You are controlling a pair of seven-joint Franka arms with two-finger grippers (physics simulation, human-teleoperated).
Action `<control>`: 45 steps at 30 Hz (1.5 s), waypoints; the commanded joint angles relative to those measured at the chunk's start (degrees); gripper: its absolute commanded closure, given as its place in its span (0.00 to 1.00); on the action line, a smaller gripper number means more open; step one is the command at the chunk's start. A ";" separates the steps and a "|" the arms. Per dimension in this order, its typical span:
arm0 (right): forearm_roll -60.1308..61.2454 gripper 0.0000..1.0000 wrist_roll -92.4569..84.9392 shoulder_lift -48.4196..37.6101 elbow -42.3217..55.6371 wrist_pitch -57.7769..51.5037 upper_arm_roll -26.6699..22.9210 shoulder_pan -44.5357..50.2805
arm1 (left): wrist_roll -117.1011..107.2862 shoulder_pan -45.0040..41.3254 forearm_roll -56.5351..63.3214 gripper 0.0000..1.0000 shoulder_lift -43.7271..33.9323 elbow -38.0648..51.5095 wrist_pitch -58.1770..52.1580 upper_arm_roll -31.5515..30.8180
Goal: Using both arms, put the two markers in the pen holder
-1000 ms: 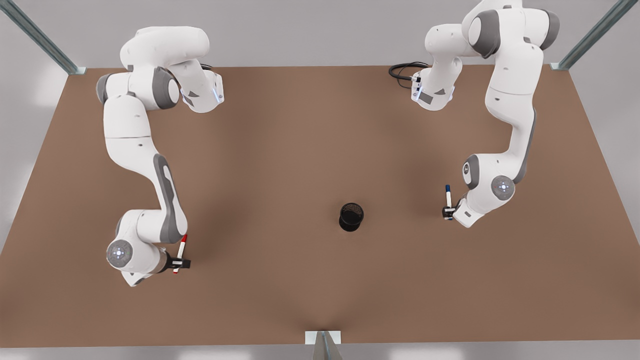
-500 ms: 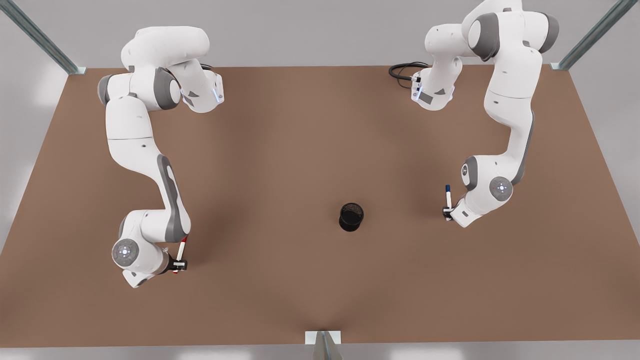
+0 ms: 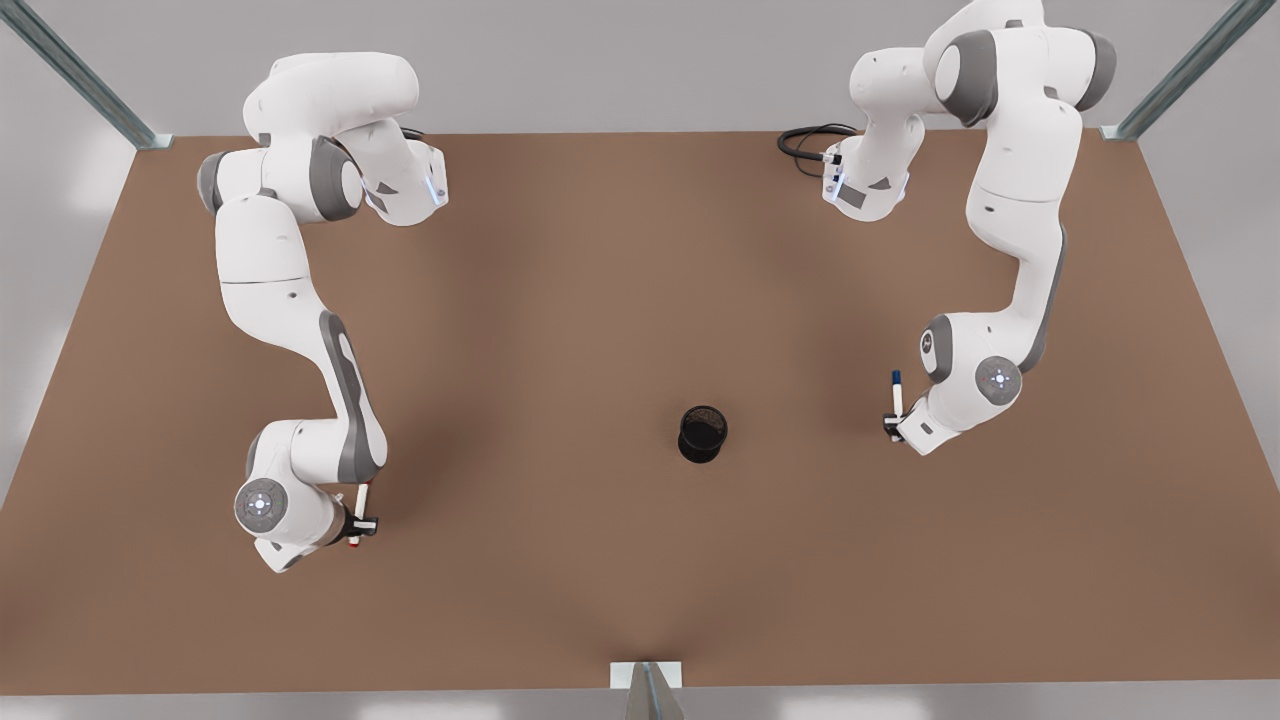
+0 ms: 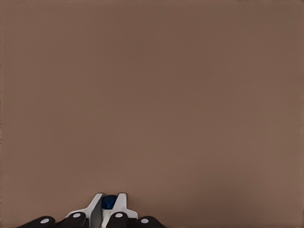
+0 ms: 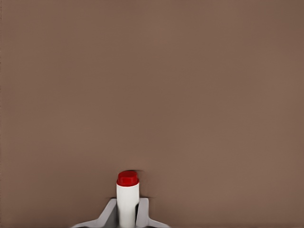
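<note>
Markers sit clamped in both end effectors, so the coming move turns on where the pen holder (image 3: 703, 433) lies from each. Lowest in the front view, at lower left, our right end effector (image 3: 357, 524) pinches the red marker (image 3: 358, 503), held steeply on end; the holder stands well apart toward the frame's right. Higher, at right of centre, our left end effector (image 3: 892, 424) grips the blue marker (image 3: 896, 392), also near upright, and we judge it nearer the holder, which stands on the counter (image 3: 600, 280) toward the frame's left.
</note>
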 commanded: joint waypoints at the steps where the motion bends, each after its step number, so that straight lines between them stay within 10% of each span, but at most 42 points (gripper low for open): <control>1: -0.35 0.79 0.10 -0.18 0.02 -0.11 0.09 0.00 | -0.71 -0.23 -0.60 0.79 -0.90 2.98 -6.32 -0.44; 9: -0.35 0.79 2.38 -11.42 0.19 -0.90 1.85 4.84 | -26.47 -8.05 -6.66 0.79 -2.57 36.39 -46.06 -3.61; 15: -0.52 0.79 2.47 -14.86 2.92 4.55 5.27 9.41 | -41.49 -10.16 -9.12 0.79 -3.01 39.02 -44.57 -14.24; 44: -0.26 0.79 7.22 -20.13 2.22 13.78 12.48 12.66 | -47.12 -20.27 7.49 0.79 3.93 35.51 -30.07 -13.72; 45: -0.17 0.79 7.22 -20.04 2.22 15.45 12.83 12.66 | -47.03 -20.45 7.84 0.60 3.67 34.90 -30.07 -13.80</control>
